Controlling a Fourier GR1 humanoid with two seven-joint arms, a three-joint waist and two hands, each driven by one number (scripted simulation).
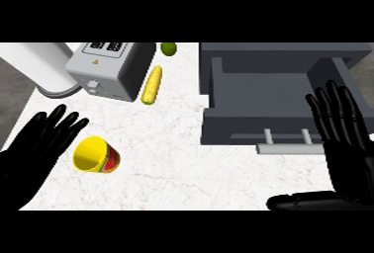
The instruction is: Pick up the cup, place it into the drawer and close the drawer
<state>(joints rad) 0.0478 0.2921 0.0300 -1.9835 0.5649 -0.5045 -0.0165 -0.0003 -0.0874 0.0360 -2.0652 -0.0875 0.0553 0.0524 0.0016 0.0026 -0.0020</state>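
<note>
Cup (96, 155), round-mouthed, yellow with red band, on veined white marble counter (182, 163)

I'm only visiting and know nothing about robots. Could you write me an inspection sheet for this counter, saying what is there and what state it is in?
Surface: white marbled counter, carrying a cup, an appliance and some food.
Job's things: yellow cup with a red band, on the counter, not held; grey drawer pulled open, nothing seen inside.
Clutter: toaster; corn cob beside it; green fruit at the back; white cylinder at the back left.
Hands: left hand open, close beside the cup; right hand open, over the drawer's right front.
Cables: nothing seen.
Surroundings: grey floor past the counter's left edge.
</note>
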